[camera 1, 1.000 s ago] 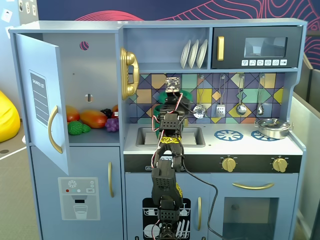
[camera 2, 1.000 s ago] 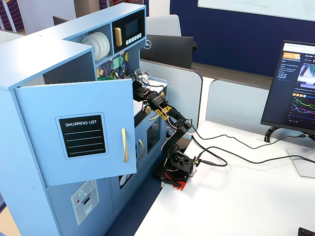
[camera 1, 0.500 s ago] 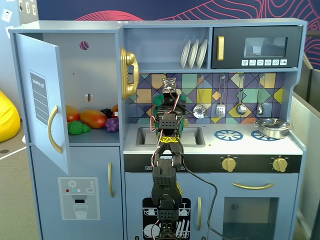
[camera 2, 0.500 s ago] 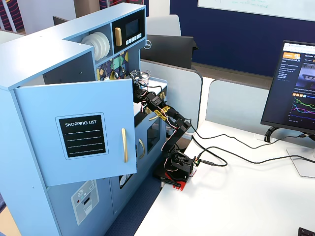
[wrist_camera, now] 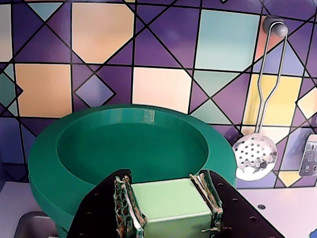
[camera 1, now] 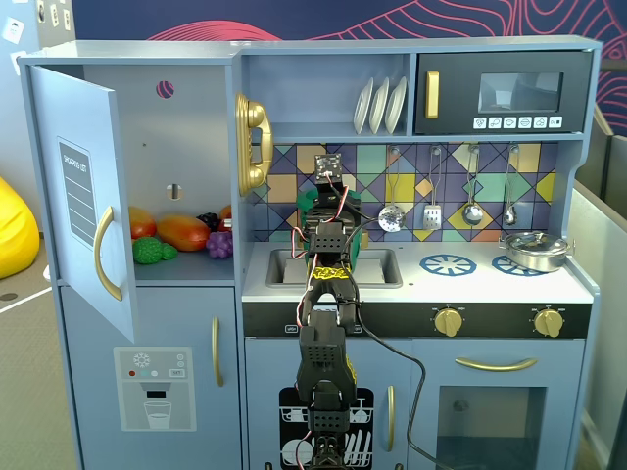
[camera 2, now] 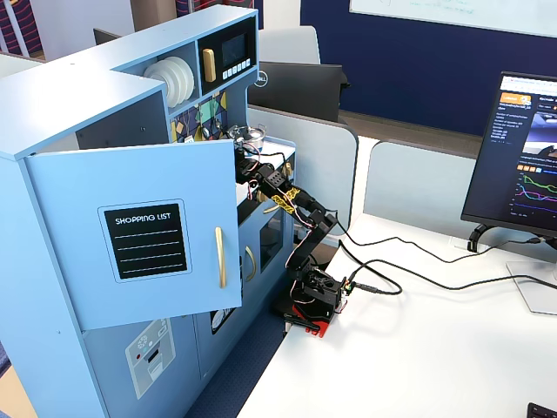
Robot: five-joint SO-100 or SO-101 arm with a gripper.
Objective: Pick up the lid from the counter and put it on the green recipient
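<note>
In the wrist view my gripper (wrist_camera: 168, 208) is shut on the light green knob (wrist_camera: 166, 198) of the lid (wrist_camera: 124, 148), a dark green round disc with a raised rim. The lid lies level on the green pot (wrist_camera: 44, 208) or just above it; only a strip of the pot's wall shows under the lid's left edge. In a fixed view the arm covers most of both, and a bit of the green pot (camera 1: 305, 211) shows at the back of the counter behind the gripper (camera 1: 328, 196). In the other fixed view the open door hides them.
The sink (camera 1: 377, 266) lies in front of the pot. A slotted spoon (wrist_camera: 255, 156) hangs on the tiled wall to the right. A blue burner ring (camera 1: 448, 263) and a silver pan (camera 1: 534, 250) are on the stove. The fridge door (camera 1: 83, 196) stands open at the left.
</note>
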